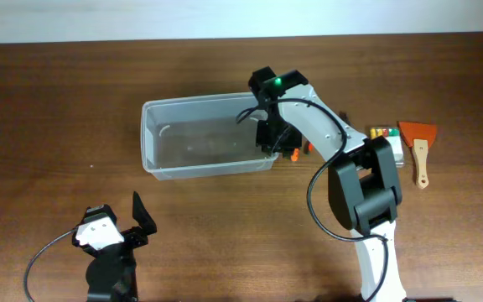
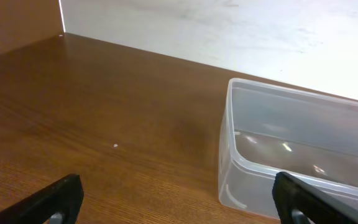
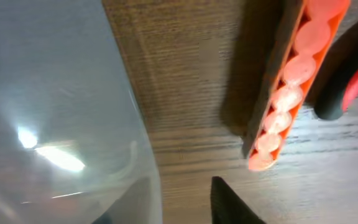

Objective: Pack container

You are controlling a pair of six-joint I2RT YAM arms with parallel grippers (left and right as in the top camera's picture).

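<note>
A clear plastic container point(image 1: 151, 138) lies at the middle of the table; it looks empty. My right gripper point(image 1: 272, 148) is at its right end. In the right wrist view the gripper point(image 3: 179, 196) straddles the container wall point(image 3: 143, 137): one finger shows dimly through the plastic, the other stands outside, a gap off the wall. An orange strip holding pale round pieces point(image 3: 291, 74) lies just right of the container, beside a black and red handle point(image 3: 340, 93). My left gripper point(image 1: 134, 220) point(image 2: 179, 208) is open and empty, near the front left, facing the container point(image 2: 235, 155).
An orange scraper with a wooden handle point(image 1: 418, 148) and a white pack with coloured pieces point(image 1: 386, 135) lie at the right. A small orange item point(image 1: 295, 154) lies by the container's right end. The pale wall runs behind the table's back edge.
</note>
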